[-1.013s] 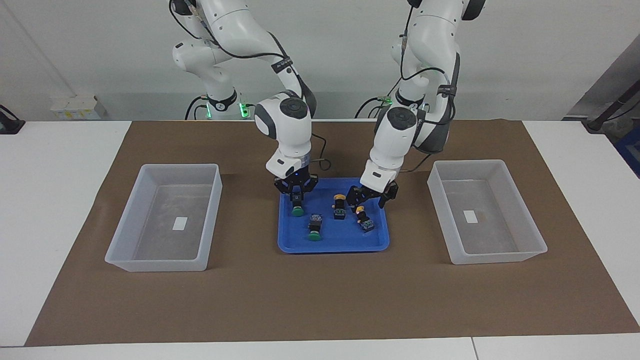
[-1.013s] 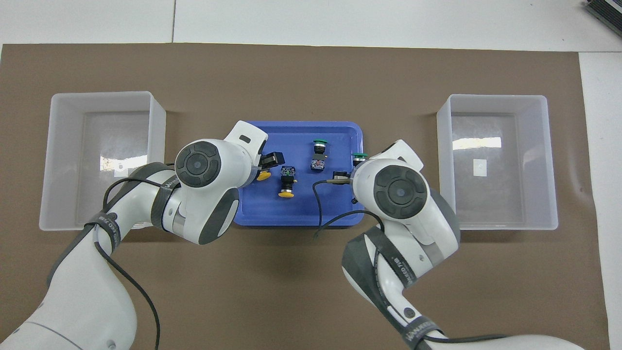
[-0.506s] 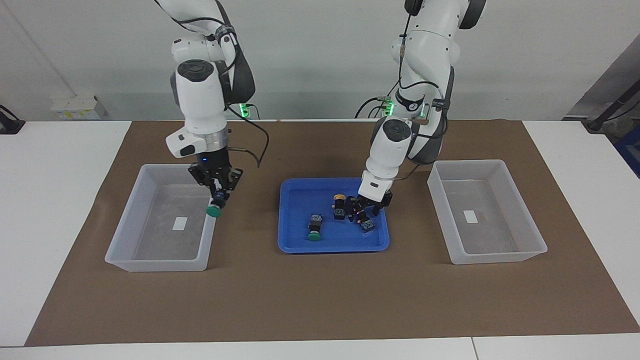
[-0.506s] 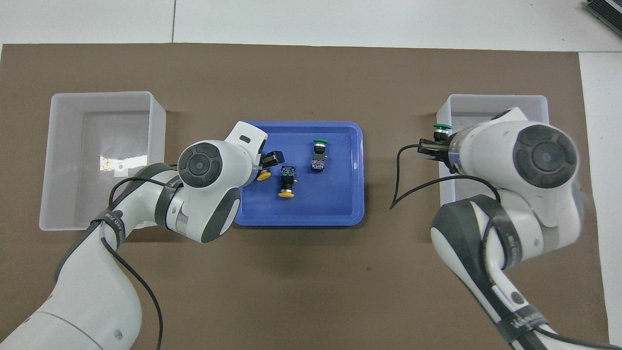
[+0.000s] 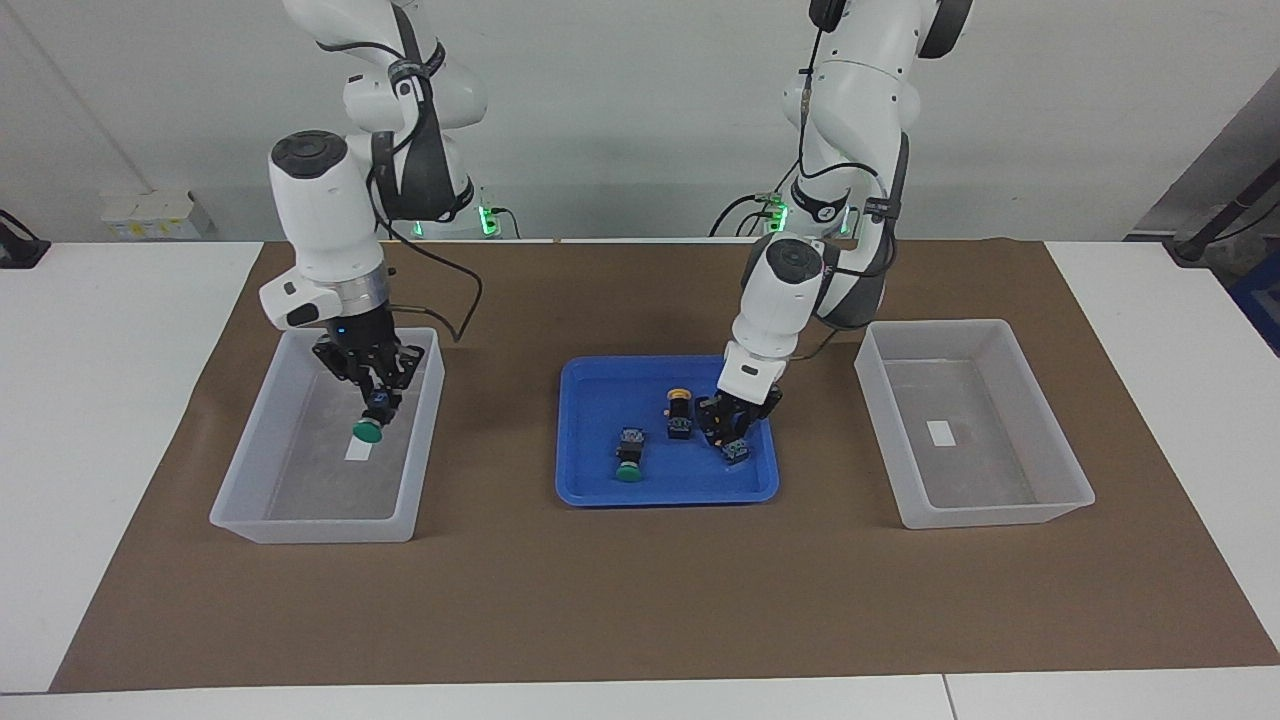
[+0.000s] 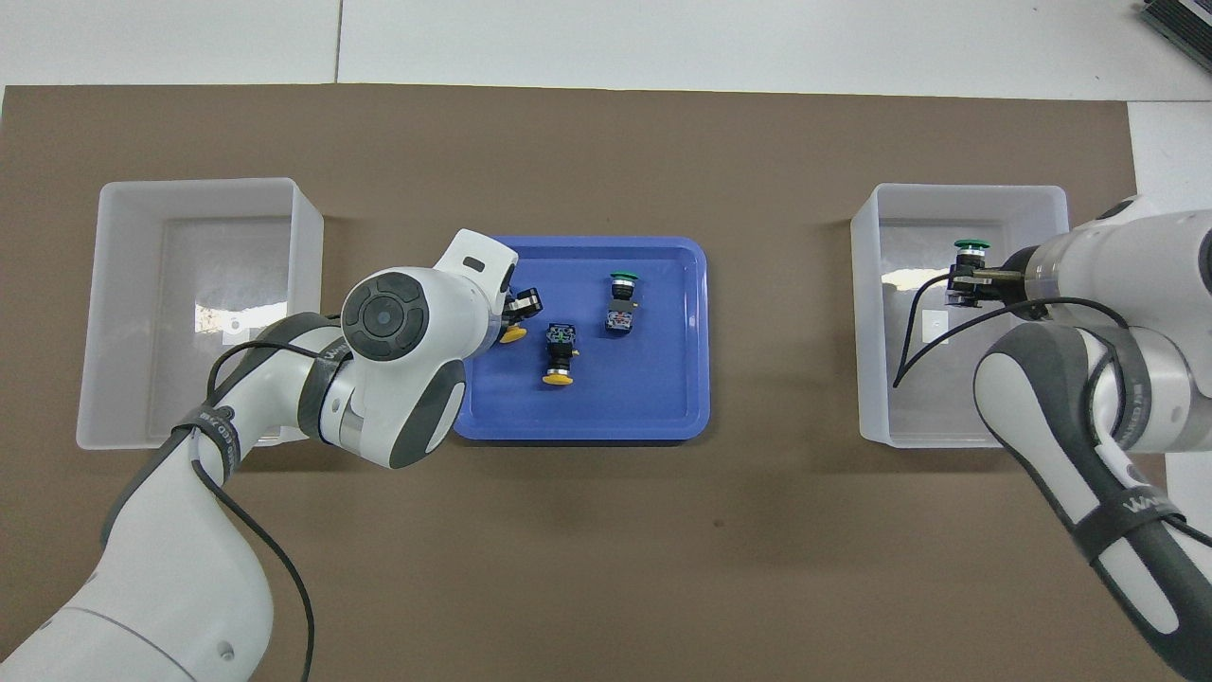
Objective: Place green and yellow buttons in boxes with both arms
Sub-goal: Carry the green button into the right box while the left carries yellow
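Brown-papered tabletop (image 5: 640, 590): right gripper (image 5: 372, 395) pinches a green button (image 5: 368, 430) over a labelled box (image 5: 300, 520); left gripper (image 5: 733, 428), pressed together on a yellow button (image 6: 512, 332), shows its hold only overhead.

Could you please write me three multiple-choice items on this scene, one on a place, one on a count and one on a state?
1. Where is the right gripper?
A. over the blue tray
B. over the clear box at the right arm's end
C. over bare brown mat

2. How many buttons show on the blue tray?
A. one
B. three
C. five

3. What state is the right gripper in?
A. open and empty
B. shut on a yellow button
C. shut on a green button

Answers:
1 B: it hangs above the clear box.
2 B: one green-capped button, one yellow-capped button, and another button at the left gripper.
3 C: the held green button lies sideways in its fingers.
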